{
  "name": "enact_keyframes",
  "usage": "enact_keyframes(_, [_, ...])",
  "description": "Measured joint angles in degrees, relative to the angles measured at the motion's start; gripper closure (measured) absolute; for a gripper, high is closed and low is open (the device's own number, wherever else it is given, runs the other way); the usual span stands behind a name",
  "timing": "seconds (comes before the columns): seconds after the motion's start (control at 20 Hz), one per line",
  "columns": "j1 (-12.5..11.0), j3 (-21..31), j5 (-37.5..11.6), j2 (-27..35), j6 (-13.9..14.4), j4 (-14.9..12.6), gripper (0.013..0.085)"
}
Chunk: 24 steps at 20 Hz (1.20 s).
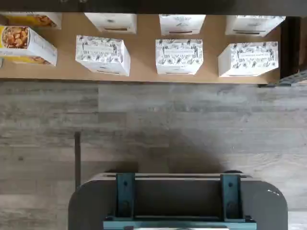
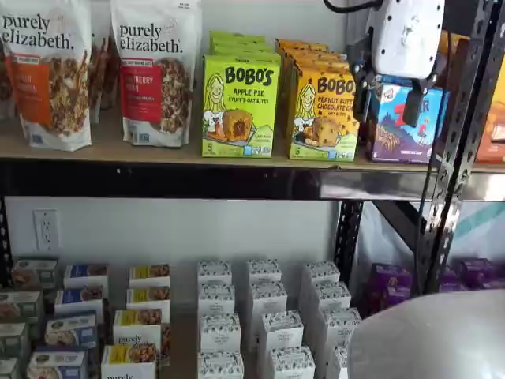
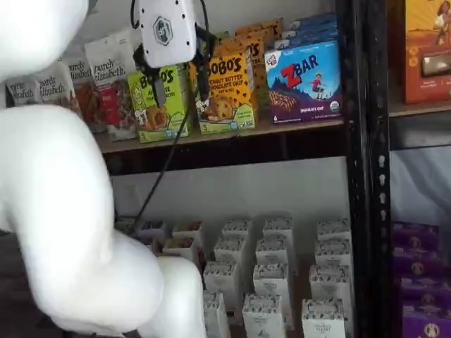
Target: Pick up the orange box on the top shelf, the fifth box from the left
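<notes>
The approach is in hand; nothing has been grasped yet. In both shelf views the hand (image 3: 177, 86) is seen hanging in front of the top shelf (image 2: 158, 150), its white body high in the frame and its two black fingers (image 3: 158, 90) spread with a plain gap between them, so it is released and empty.

The orange box (image 3: 227, 90) is found standing upright at the front edge of the top shelf, behind the hand and apart from it. On one side of the orange box the green Bobo's box (image 2: 239, 104) is placed just beside it; on the other side the blue ZBar box (image 3: 303, 81) stands close by. More orange cartons are lined up behind the front one.

In the wrist view no part of the task's box is shown; only the white boxes (image 1: 179, 56) of the low shelf and the grey floor are seen below.

For the next move, the hand would have to be centred on the orange box and advanced toward it, so that the fingers pass on either side of it. Little room is left beside the neighbours, so a careful line-up is judged necessary before the fingers are closed.
</notes>
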Motion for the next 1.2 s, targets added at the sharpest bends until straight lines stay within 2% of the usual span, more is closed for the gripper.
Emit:
enact_keyframes(0.05, [0.08,-0.34,0.63,0.34,0.04,-0.11,0.0130])
enact_keyframes(0.1, [0.77,-2.55,4.44,2.63,0.32,-0.90,0.0130])
enact_keyframes(0.15, [0.98,-3.25,5.93,3.42,0.43,-1.16,0.0130])
enact_keyframes(0.5, [0.73,-3.30,6.14,3.09,0.47,-0.71,0.0130])
enact_keyframes(0.75, [0.42,-1.50,2.41,1.25,0.41,-0.11,0.0130])
enact_keyframes(0.9, [1.20,-0.60,0.19,0.65,0.85,-0.87,0.0130])
enact_keyframes(1.2, [2.41,2.56,-7.96,-1.12,1.50,-3.13,0.0130])
